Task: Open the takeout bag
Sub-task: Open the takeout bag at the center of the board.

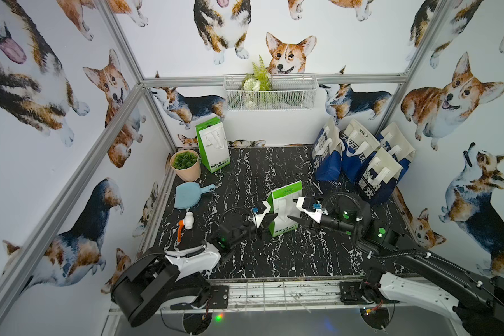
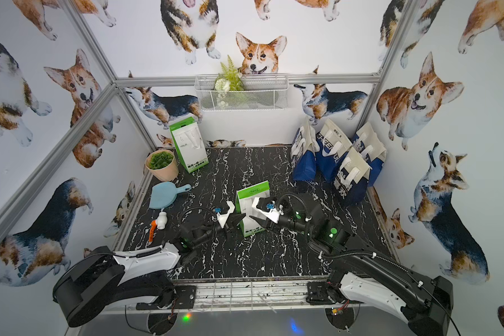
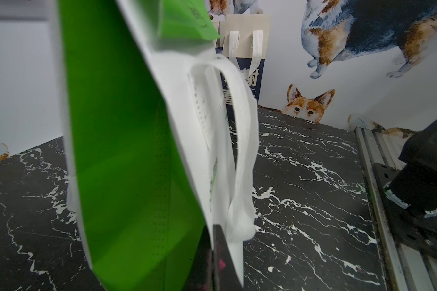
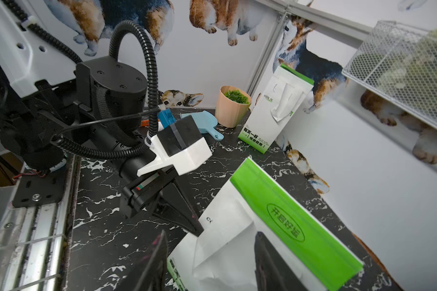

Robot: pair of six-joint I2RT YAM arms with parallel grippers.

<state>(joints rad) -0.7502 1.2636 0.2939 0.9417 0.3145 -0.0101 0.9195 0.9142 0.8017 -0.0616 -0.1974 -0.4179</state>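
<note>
The takeout bag (image 1: 282,203) (image 2: 252,193) is green and white with white handles and stands upright mid-table. My left gripper (image 1: 271,218) (image 2: 239,219) is at the bag's left front edge. In the left wrist view the left gripper (image 3: 216,241) has its jaws pressed together on the seam between the green side (image 3: 116,151) and the white front. My right gripper (image 1: 293,213) (image 2: 255,213) reaches in from the right. In the right wrist view the right gripper (image 4: 211,234) is open, its fingers straddling the bag's white front and folded handle (image 4: 227,247) below the green top band (image 4: 288,219).
A second green-and-white bag (image 1: 213,145), a potted plant (image 1: 185,164), a blue scoop (image 1: 188,196) and a white-and-orange valve (image 1: 185,224) line the left side. Several blue-and-white bags (image 1: 361,157) crowd the back right corner. A wire basket (image 1: 269,91) hangs on the back wall.
</note>
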